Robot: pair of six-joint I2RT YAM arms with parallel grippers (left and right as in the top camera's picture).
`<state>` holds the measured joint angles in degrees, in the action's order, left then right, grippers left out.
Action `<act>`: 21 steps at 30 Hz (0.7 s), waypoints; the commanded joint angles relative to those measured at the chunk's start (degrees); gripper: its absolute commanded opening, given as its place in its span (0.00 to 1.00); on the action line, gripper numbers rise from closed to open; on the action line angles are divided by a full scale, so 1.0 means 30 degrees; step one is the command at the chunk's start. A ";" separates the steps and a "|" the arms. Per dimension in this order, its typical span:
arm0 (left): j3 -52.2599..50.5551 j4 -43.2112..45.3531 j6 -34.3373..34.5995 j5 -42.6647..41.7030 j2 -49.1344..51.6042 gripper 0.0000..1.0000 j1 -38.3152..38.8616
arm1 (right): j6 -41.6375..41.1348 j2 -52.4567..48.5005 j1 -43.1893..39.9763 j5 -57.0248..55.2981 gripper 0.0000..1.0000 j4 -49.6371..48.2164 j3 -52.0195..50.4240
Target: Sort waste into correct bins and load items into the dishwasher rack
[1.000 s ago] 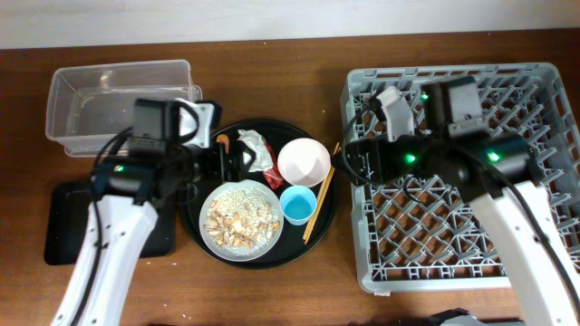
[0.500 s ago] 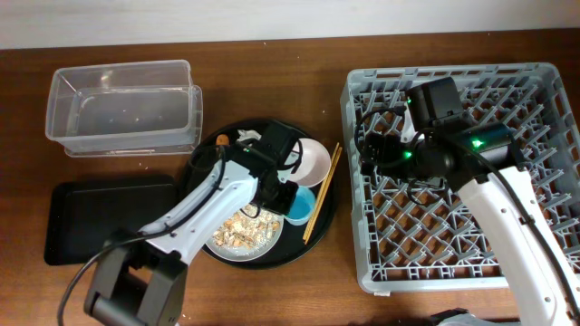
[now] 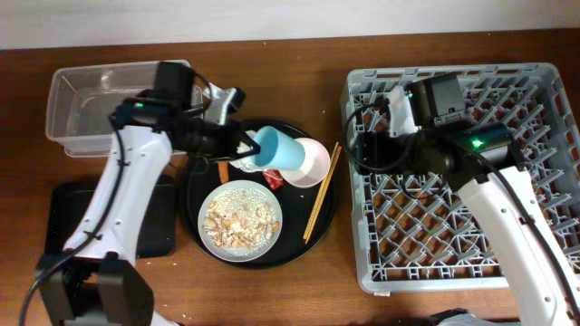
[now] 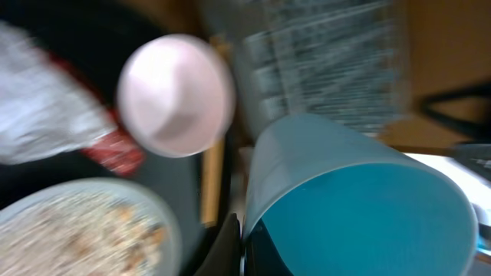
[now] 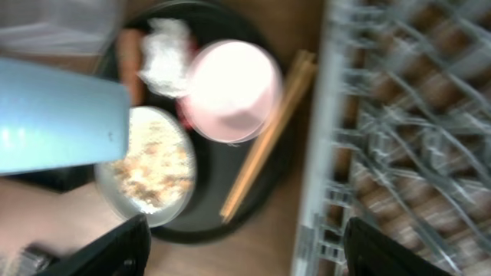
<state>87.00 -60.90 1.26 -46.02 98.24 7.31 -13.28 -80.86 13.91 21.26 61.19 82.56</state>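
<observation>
Dishwasher rack (image 3: 471, 181) — right; R gripper (image 5: 245, 226) at its left edge, jaws wide, empty.
Chopsticks (image 3: 319, 204) — long axis near-far, slight slant.
Blue cup (image 3: 279, 150) — L gripper (image 3: 243, 145) clamped on it, left of bowl (image 3: 306, 163); on its side, axis left-right, mouth left.

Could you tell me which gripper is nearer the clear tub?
Left. The left gripper, holding the light blue cup, is beside the clear tub; the right gripper is at the left edge of the dishwasher rack.
</observation>
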 commanded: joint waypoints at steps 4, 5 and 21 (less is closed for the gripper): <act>0.0270 0.0000 -0.2098 -1.2327 -0.0357 0.00 -0.2033 | 0.2798 -0.0029 0.0772 1.1752 0.82 -0.6805 0.0306; 0.0270 -0.0007 -0.2098 -1.2903 -0.0364 0.00 -0.2033 | 0.2798 -0.0036 0.0998 1.1766 0.84 -0.7286 0.0306; 0.0270 -0.0605 -0.1953 -1.4724 -0.0379 0.00 -0.1290 | 0.2798 -0.0102 0.2849 0.9952 0.79 -0.9726 0.0306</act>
<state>87.02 -62.59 -3.66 -89.08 98.24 3.22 -5.52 -80.97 21.78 50.57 32.49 82.83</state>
